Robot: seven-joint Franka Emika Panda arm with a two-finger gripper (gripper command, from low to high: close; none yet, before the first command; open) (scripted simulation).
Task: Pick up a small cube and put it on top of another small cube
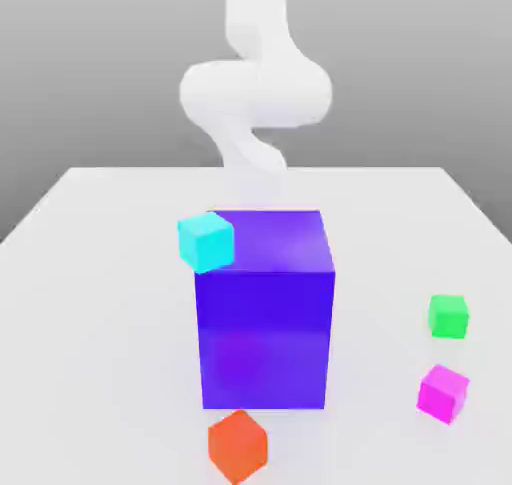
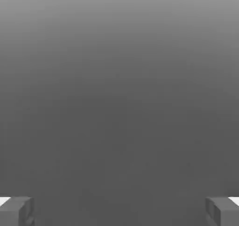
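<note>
Five cubes on a white worktop (image 1: 90,273), the hand (image 2: 119,211) spread wide and holding nothing.

The small magenta-pink cube (image 1: 443,392) sits near the worktop's front edge on the exterior view's right, and the small green cube (image 1: 448,315) lies just behind it along the same right edge, apart from it. A big blue-purple cube (image 1: 266,313) stands in the middle of the worktop, with a small cyan cube (image 1: 206,240) at its upper front corner on the exterior view's left and a small orange-red cube (image 1: 238,445) just in front of it by the front edge. The white arm (image 1: 255,88) rises behind the big cube. In the hand view both fingertips (image 2: 16,211) stand far apart against plain grey, with nothing between them.
</note>
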